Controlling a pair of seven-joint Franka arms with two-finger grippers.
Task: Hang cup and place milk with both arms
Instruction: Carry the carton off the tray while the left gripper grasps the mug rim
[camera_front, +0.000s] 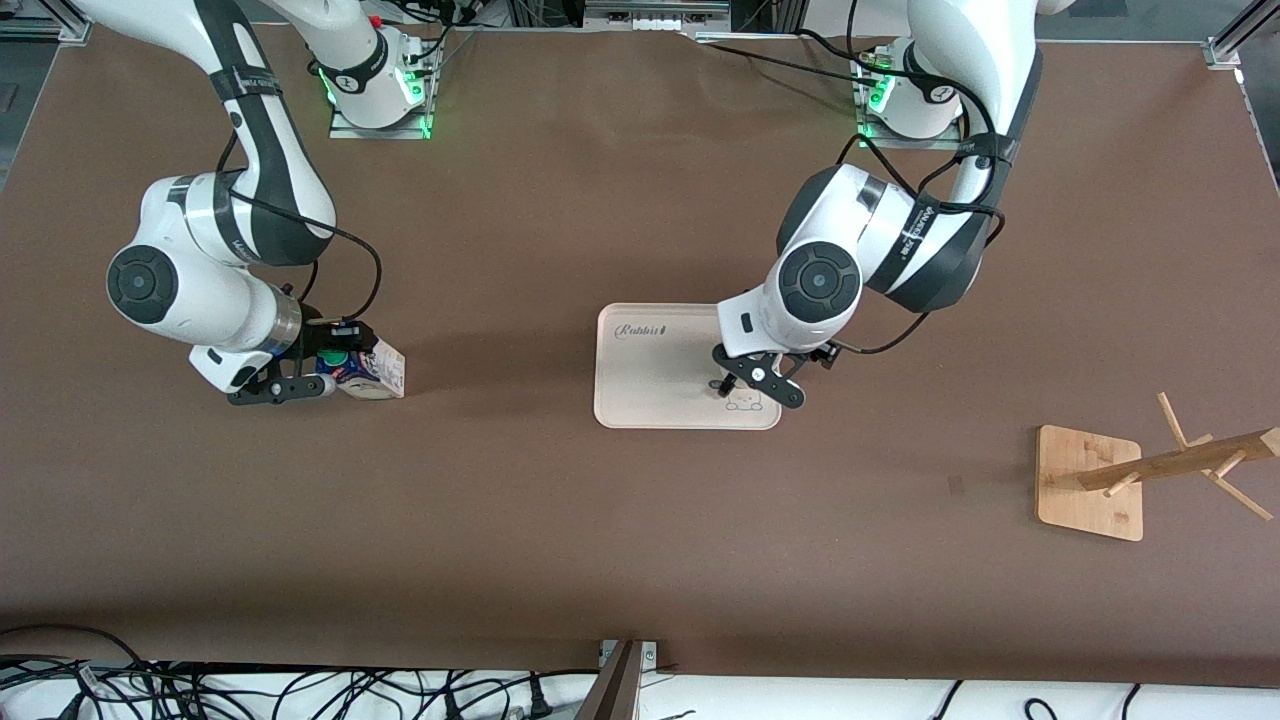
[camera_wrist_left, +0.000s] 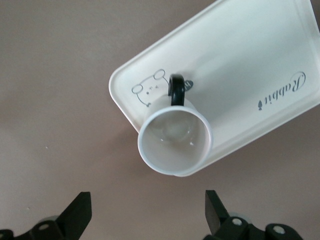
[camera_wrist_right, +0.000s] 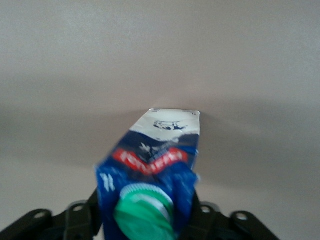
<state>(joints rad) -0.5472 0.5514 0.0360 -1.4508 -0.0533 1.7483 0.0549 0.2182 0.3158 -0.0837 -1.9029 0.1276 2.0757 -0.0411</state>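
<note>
The cup (camera_wrist_left: 175, 140), a white mug with a black loop handle (camera_wrist_left: 176, 90), stands upright on the cream tray (camera_wrist_left: 260, 55), in the corner by the bear drawing. My left gripper (camera_wrist_left: 147, 215) is open above it, its fingers (camera_wrist_left: 80, 215) spread wide and touching nothing. In the front view the left gripper (camera_front: 757, 385) hangs over that tray corner (camera_front: 650, 370) and hides the cup. My right gripper (camera_front: 335, 375) is around the milk (camera_front: 368, 370), a blue and white carton standing upright at the right arm's end of the table. In the right wrist view the milk (camera_wrist_right: 155, 165) points its green cap (camera_wrist_right: 145, 210) at the camera.
A wooden cup rack with pegs (camera_front: 1180, 462) stands on a square bamboo base (camera_front: 1085, 485) toward the left arm's end of the table, nearer to the front camera than the tray. Cables lie along the table's front edge (camera_front: 300, 690).
</note>
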